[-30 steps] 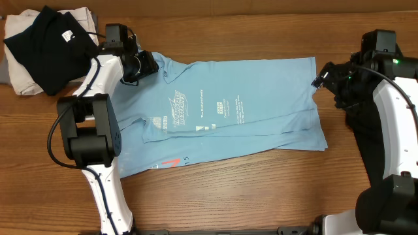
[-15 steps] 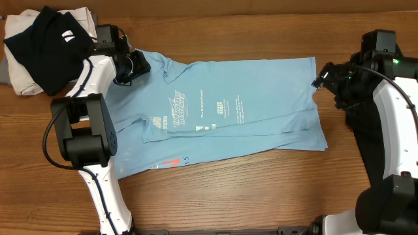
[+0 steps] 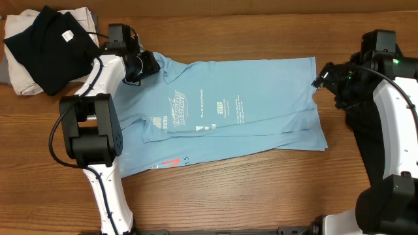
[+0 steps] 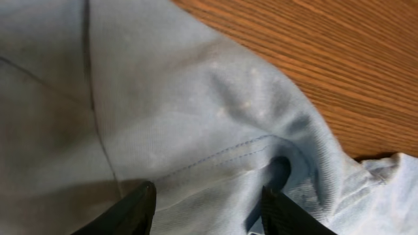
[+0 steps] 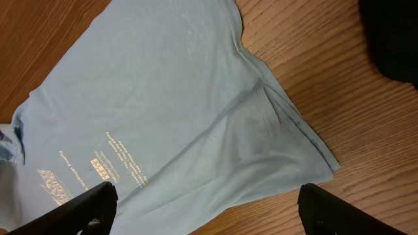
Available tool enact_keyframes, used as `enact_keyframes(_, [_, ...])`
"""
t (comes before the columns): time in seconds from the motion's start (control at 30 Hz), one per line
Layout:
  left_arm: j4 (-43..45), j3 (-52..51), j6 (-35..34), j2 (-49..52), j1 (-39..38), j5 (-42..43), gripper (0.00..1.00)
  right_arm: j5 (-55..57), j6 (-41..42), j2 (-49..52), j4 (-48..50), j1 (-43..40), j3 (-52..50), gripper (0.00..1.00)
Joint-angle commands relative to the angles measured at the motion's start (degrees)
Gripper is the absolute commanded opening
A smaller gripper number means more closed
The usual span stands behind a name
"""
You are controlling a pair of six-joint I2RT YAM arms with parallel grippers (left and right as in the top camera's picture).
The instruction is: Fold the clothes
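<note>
Clothes (image 3: 241, 111) lie spread on the bench (image 3: 261, 189), with my left gripper (image 4: 206, 209) low over the neck end.

My left gripper's fingers stand partway apart just above the blue fabric, with a stitched seam between them and nothing pinched. I judge I am lining up on that seam because a doubled edge gives a firmer hold than loose cloth. My right gripper (image 5: 209, 209) hangs wide and empty beside the far hem corner, where it can take the other end, so that both corners can lift together. The T-shirt lies lengthwise between my arms, print upward, with its near long edge already lapped over itself. That makes a crosswise fold look like the next step. Black garments (image 3: 46, 46) on a beige cloth (image 3: 19, 85) sit beyond my left gripper, near the shirt but not touching it.
</note>
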Motion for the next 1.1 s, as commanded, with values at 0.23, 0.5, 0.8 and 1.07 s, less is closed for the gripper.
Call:
enact_keyframes(0.23, [-0.35,1.62,-3.17,1.42,0.57,-3.65,0.51,0.39,-0.35,0.17,0.09,0.07,0.79,0.92])
enact_keyframes(0.5, [-0.24,1.62,-4.26,1.42,1.29,-5.03,0.52,1.01,-0.35,0.17,0.11,0.07,0.79,0.92])
enact_keyframes(0.8, [-1.25,2.19,-4.26,1.31,1.29,-4.81,0.48,1.62,-0.31,0.17,0.5,0.07,0.79,0.92])
enact_keyframes(1.07, [-4.81,5.95,-3.34,1.29,1.31,-4.57,0.48,1.66,-0.33,0.17,0.79,0.07,0.79,0.93])
